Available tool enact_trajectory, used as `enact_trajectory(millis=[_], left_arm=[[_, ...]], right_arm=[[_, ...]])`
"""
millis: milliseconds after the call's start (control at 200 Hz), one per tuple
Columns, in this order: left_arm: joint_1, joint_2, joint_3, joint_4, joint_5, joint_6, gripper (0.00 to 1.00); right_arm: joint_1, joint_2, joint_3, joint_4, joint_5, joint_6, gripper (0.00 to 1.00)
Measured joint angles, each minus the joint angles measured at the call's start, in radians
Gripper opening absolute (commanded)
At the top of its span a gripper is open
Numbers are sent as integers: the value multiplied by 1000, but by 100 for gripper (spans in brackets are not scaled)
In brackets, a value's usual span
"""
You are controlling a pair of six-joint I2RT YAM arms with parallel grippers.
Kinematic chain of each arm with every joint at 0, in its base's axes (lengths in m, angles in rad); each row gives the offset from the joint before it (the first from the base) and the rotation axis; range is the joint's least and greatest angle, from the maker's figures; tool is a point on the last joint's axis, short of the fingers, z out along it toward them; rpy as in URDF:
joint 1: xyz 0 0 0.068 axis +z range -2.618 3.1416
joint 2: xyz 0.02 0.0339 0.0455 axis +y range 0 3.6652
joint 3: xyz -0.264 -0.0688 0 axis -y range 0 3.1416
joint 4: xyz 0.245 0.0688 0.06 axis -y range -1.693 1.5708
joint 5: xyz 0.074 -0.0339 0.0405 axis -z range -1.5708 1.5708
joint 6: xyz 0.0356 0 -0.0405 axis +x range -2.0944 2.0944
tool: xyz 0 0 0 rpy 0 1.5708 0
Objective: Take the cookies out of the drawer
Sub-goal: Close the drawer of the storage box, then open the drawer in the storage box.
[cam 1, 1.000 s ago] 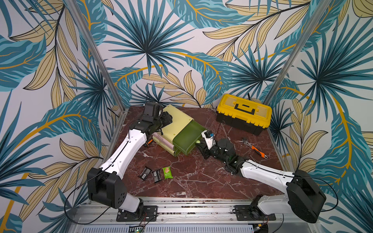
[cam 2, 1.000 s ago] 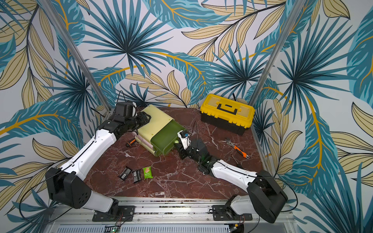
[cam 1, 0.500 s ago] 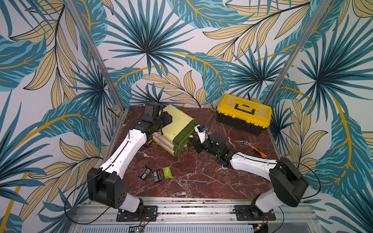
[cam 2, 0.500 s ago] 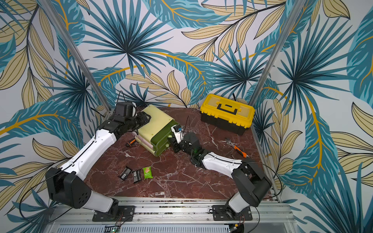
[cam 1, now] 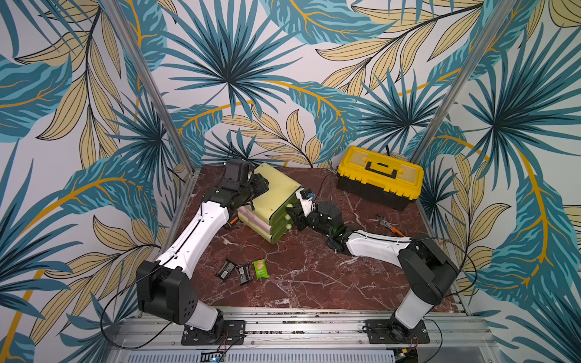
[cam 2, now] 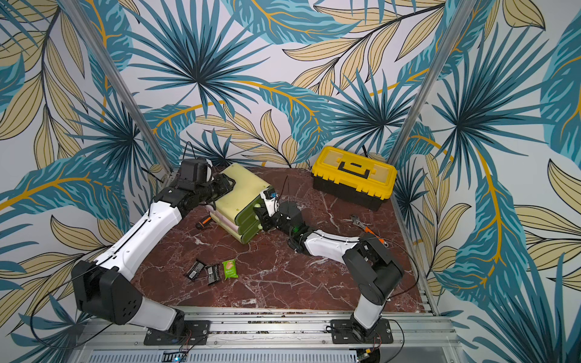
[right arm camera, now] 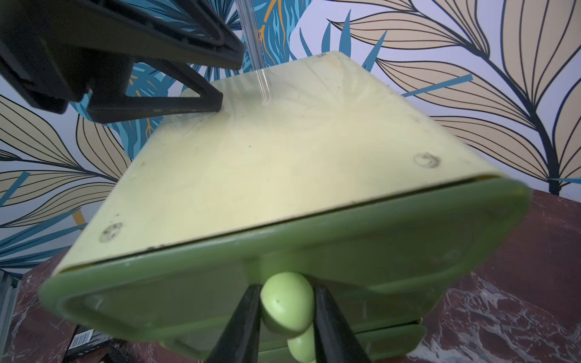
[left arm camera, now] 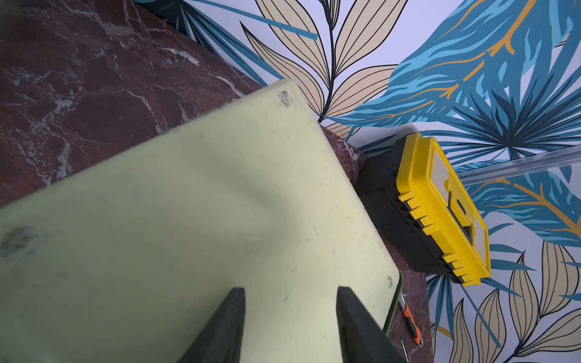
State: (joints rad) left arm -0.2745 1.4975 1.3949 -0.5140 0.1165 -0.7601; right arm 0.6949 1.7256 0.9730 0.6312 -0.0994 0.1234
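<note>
Top drawer [right arm camera: 393, 251] now back in.

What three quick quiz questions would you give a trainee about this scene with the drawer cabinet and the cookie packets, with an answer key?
1. True or false: the right gripper is shut on the round green knob of the top drawer in the pale green plastic drawer cabinet.
2. How many small flat cookie packets lie on the red marble table, and in what colours?
3. The left gripper's jaws are: A) apart, at the cabinet's top panel; B) shut on a packet; C) resting on the table.
Key: 1 true; 2 three, two black and one bright green; 3 A.
</note>
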Motion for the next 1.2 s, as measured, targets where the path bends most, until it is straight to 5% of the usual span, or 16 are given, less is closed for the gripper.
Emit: enact_trajectory(millis=[275,446,821,1202], left_arm=[[0,1,0,1,0,-9,51],[0,1,0,1,0,-11,51],[0,3,0,2,0,-10,51],[0,6,0,7,0,-6,51]], right_arm=[[0,10,3,16,-3,0,37],[0,5,-3,21,-3,-1,55],[0,-126,-176,47,-8,14,56],[0,57,-227,209,26,121,59]])
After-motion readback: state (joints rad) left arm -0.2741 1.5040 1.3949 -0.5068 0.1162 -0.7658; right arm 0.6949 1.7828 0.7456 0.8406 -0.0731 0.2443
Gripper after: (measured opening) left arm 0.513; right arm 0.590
